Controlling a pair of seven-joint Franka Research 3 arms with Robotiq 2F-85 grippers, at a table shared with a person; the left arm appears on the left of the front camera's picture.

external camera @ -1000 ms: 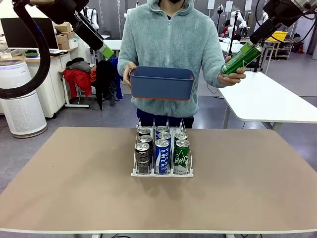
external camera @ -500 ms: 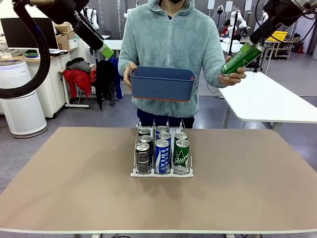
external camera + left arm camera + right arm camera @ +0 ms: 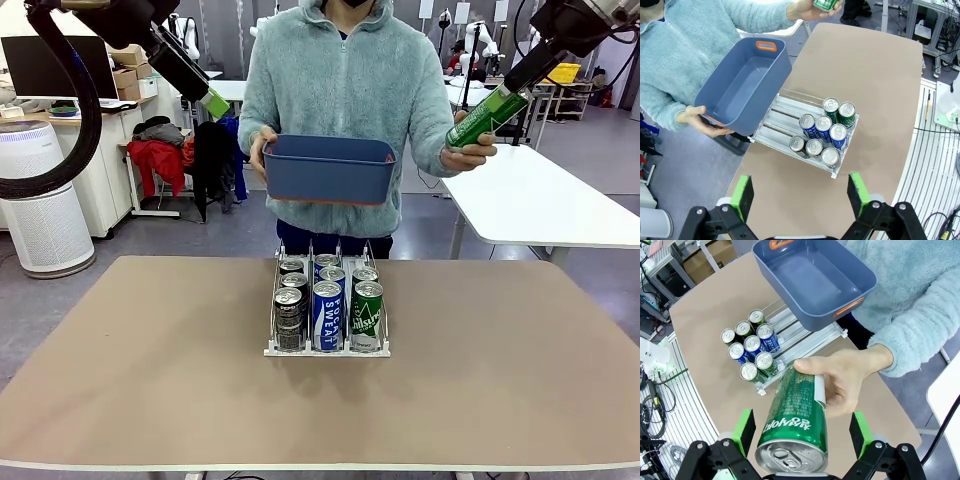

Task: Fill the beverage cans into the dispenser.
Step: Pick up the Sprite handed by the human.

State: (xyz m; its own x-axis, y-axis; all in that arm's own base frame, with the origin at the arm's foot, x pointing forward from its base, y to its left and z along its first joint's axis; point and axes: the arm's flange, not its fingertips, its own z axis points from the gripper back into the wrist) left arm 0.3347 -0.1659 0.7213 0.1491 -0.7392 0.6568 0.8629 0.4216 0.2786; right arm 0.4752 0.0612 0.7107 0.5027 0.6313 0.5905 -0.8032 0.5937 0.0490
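A person across the table holds a green beverage can (image 3: 486, 117) out in one hand. My right gripper (image 3: 518, 82) is open, its fingers to either side of this can's (image 3: 796, 424) top end and the pads (image 3: 745, 431) apart from it. The dispenser (image 3: 327, 351) stands mid-table with several cans (image 3: 327, 305) in its three lanes: dark, blue-and-white and green. My left gripper (image 3: 214, 103) hangs open, high at the left; its wrist view looks down past it (image 3: 801, 196) onto the dispenser (image 3: 782, 112) and the cans (image 3: 822, 132).
The person's other hand holds a dark blue bin (image 3: 328, 168), which looks empty (image 3: 815, 275), just above the dispenser's far end. A white table (image 3: 540, 200) stands at the back right. Bare tabletop (image 3: 150, 370) lies on both sides of the dispenser.
My right arm's wrist has shifted very slightly to the right. The can, the person's hands, the bin and my left arm stay where they were.
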